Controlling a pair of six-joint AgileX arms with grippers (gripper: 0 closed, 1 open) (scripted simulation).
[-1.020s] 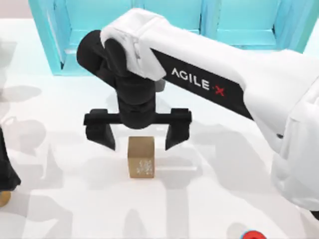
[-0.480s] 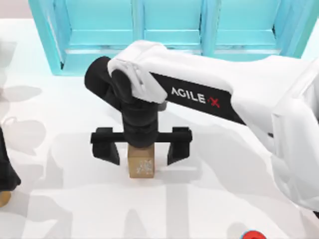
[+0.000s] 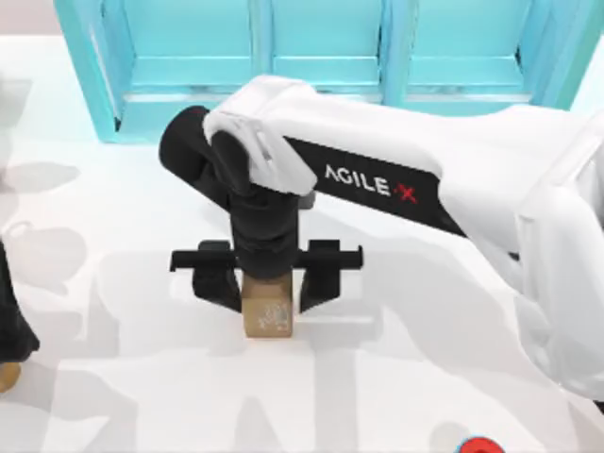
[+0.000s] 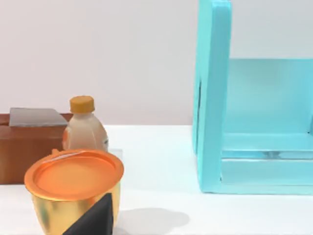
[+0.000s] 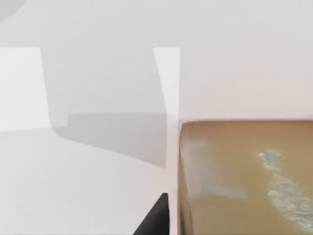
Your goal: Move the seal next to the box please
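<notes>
Right tool (image 3: 267, 288) astride seal (image 3: 268, 316) — upright

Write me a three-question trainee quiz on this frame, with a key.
1. True or false: the right gripper has its fingers on either side of the seal.
2. Which stands behind the seal in the top view: (a) turquoise shelf unit, (b) red bin?
3. Fill in: in the left wrist view, the bottle has an ____ cap.

Key: 1 true; 2 a; 3 orange.
</notes>
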